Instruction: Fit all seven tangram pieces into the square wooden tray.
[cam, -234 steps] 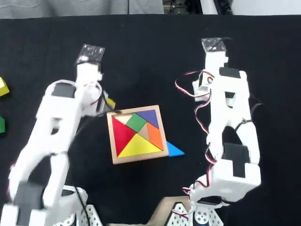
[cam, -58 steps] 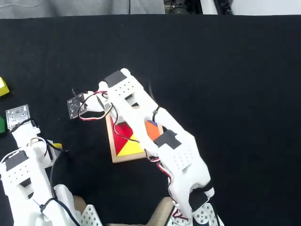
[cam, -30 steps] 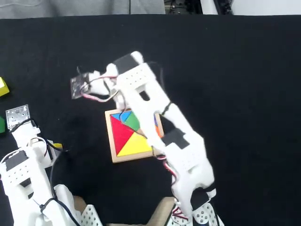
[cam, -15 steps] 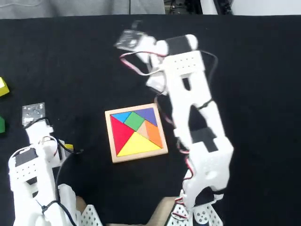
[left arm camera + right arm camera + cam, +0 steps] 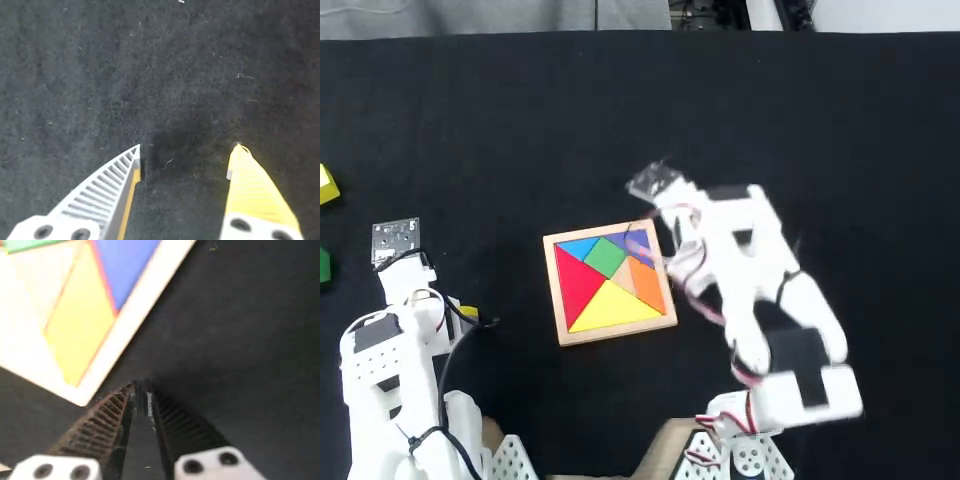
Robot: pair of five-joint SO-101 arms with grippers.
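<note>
Tangram pieces point(image 5: 605, 300) in the wooden tray point(image 5: 618, 335), an arm on either side
The tray sits at mid-table — the right gripper point(image 5: 141, 386) just off its corner at about 4 o'clock, the left gripper point(image 5: 188, 148) well apart at 9 o'clock, two small blocks point(image 5: 325, 186) beyond it by the table's edge.

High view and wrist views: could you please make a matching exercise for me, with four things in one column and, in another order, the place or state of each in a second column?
Column 1
1. left end effector
2. right end effector
3. large yellow triangle
4. yellow block

Column 2
A. shut, just off the rim of the wooden tray
B. at the far left edge of the black cloth
C. open above bare cloth
D. inside the tray, on the side toward the arms' bases

Pairs: 1-C; 2-A; 3-D; 4-B.
</note>
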